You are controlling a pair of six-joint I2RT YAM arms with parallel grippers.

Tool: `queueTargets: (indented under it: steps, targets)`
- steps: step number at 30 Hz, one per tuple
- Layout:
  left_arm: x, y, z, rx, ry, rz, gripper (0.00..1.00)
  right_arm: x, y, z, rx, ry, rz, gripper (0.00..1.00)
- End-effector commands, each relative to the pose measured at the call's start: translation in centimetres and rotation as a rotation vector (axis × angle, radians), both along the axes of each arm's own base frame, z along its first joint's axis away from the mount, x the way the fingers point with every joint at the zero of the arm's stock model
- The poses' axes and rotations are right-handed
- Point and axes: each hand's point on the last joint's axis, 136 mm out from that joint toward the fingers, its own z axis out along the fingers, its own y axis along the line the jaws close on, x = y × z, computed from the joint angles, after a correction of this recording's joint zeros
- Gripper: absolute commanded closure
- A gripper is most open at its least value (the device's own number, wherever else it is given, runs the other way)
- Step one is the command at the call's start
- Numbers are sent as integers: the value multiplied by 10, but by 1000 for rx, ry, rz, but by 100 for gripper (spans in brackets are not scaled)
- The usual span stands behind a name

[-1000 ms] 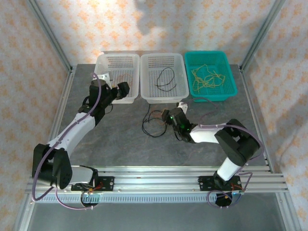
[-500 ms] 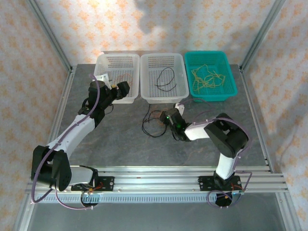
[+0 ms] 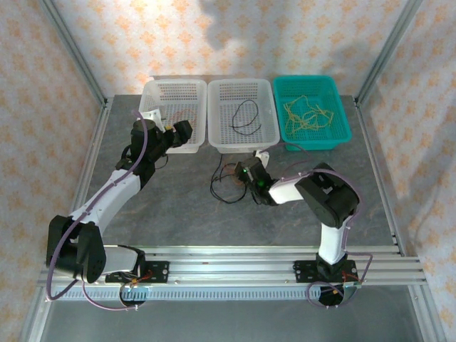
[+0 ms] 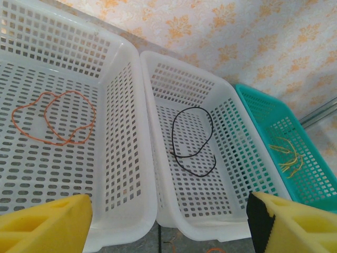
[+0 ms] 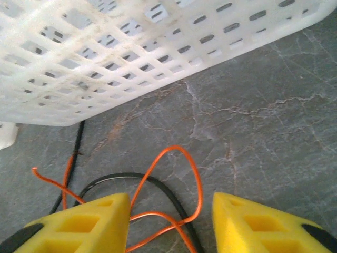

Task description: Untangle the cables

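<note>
Left gripper (image 3: 179, 132) points toward 1 o'clock, jaws wide; right gripper (image 3: 242, 173) reaches toward 10 o'clock, jaws apart.

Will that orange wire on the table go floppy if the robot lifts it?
Probably floppy: the orange wire is thin and lies in loose curves. It likely weighs little. It crosses the black wire, so that may drag along.

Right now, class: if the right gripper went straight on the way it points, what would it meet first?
Probably the orange cable loop crossing the black cable on the table, just ahead of the right gripper; the white basket wall sits farther ahead. Depth unclear.
</note>
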Motion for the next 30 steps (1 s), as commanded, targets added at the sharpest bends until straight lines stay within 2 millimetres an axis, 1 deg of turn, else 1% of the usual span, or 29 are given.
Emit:
queueTargets:
  steps: [1,4,7,10,14,17,21,24,25,28,30]
  targets:
    - [-2,0,9,11,-25,0,22,9,-3,0,-15,-18,-17,59]
    - [-2,-1,7,12,-19,-4,22,8,1,-1,-13,-16,6,65]
    - [-5,-5,5,-12,-15,-25,22,6,2,2,-13,-22,23,74]
    - [-10,-11,-2,-44,-6,-53,22,5,1,9,-16,-37,31,83]
    - [-19,-17,-14,-72,4,-85,22,0,-3,24,-11,-67,41,93]
    - [-25,-25,-18,-92,-5,-131,22,-5,-10,39,-18,-92,40,97]
    - [-32,-38,-19,-96,-24,-202,21,-17,-19,60,-47,-124,69,100]
    - [-35,-47,-19,-81,-38,-247,21,-29,-23,78,-69,-162,124,100]
    - [-36,-51,-20,-79,-41,-266,21,-33,-23,85,-84,-180,154,100]
    - [-40,-63,-14,-76,-80,-339,21,-40,-20,108,-130,-224,229,100]
    - [-42,-71,-9,-72,-109,-387,20,-43,-21,128,-153,-256,258,100]
